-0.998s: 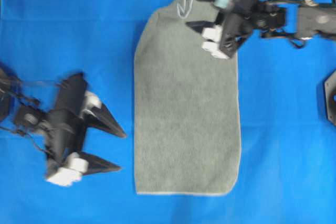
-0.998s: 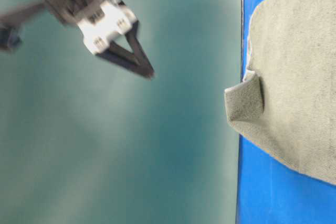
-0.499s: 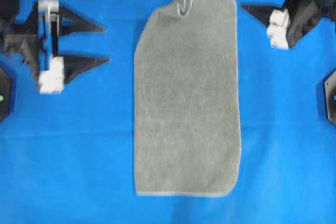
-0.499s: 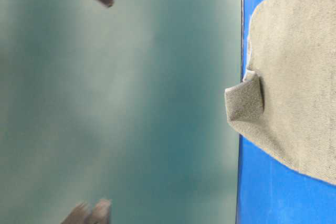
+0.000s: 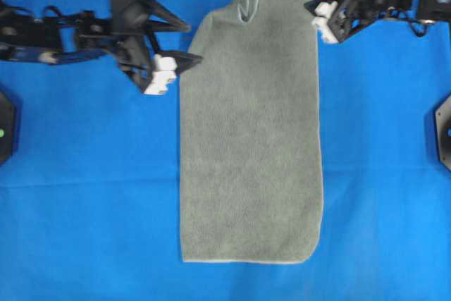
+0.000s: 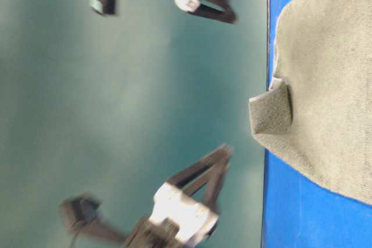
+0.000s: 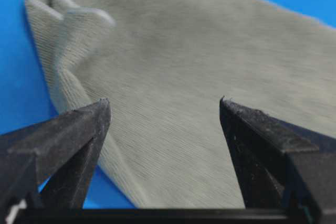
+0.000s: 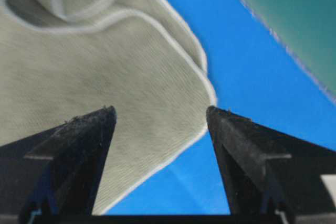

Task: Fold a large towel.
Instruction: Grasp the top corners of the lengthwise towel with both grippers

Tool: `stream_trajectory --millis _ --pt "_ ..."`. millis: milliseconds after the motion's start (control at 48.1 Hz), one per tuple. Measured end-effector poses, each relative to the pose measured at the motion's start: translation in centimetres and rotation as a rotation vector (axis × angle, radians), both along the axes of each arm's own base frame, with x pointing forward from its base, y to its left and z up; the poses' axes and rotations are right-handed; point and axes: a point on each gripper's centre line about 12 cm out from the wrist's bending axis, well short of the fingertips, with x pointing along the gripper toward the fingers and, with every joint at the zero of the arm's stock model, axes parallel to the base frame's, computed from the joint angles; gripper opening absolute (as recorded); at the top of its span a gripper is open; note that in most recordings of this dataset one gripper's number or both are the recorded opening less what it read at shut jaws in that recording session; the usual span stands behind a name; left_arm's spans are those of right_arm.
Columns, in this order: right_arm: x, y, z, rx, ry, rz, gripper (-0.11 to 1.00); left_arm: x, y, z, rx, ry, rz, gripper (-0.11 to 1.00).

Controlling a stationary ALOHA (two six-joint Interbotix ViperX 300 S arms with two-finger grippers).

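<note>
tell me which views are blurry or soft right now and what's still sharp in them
Overhead view: the left gripper is slightly smeared, while the towel is crisp. Table-level view: both grippers are motion-blurred, the lower one most, but the towel's raised fold is sharp. Left wrist view: the fingertips are sharp, the towel beyond them soft. Right wrist view: the same, with the pale stitched edge slightly soft.

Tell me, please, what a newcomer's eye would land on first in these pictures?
The long grey-green towel lies lengthwise down the middle of the bright blue sheet, with a rumpled, turned-up fold at its top end. Two black arms flank that end: the left end effector open by the towel's upper left edge, the right end effector open by its upper right corner, neither holding any cloth.
</note>
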Motion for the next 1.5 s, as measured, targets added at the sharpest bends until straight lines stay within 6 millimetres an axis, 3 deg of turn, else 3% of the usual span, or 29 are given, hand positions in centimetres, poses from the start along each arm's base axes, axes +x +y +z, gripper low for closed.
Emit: stream_trajectory --millis 166,291,499,624,707,790,894,1019,1227,1414,1497 --pt "0.9 -2.3 -3.1 0.034 0.049 -0.015 0.68 2.5 2.5 -3.8 0.001 0.064 0.027 0.80" --pt "1.5 -3.3 -4.8 0.050 0.066 -0.011 0.68 3.7 4.1 -5.6 0.006 0.091 0.044 0.80" --pt "2.2 -5.0 -7.3 0.071 0.086 -0.009 0.68 3.6 7.0 -7.3 0.016 0.127 0.092 0.78" --pt "2.6 -5.6 -7.4 0.066 0.081 -0.006 0.65 2.7 9.1 -7.8 0.009 0.135 0.144 0.67" --pt "2.7 -5.6 -7.5 0.063 0.084 -0.001 0.55 2.2 10.1 -7.7 0.010 0.133 0.168 0.53" --pt "2.8 -5.6 -7.5 0.055 0.086 0.014 0.33 2.3 9.9 -7.7 0.012 0.134 0.163 0.33" --pt "2.9 -5.6 -7.6 0.051 0.083 0.027 0.07 2.5 9.6 -7.7 0.013 0.134 0.154 0.18" --pt "2.8 -5.5 -7.7 0.056 0.076 0.028 0.05 2.5 9.6 -7.7 0.013 0.134 0.154 0.07" --pt "2.1 -5.3 -6.8 0.050 0.079 0.006 0.05 2.5 9.6 -7.0 0.024 0.131 0.148 0.06" --pt "0.5 -4.9 -2.1 -0.020 0.047 -0.038 0.05 2.1 9.9 -1.6 0.109 0.046 0.136 0.06" --pt "-0.1 -4.6 -0.2 -0.050 0.020 -0.047 0.05 2.0 9.9 -0.6 0.131 0.030 0.131 0.06"
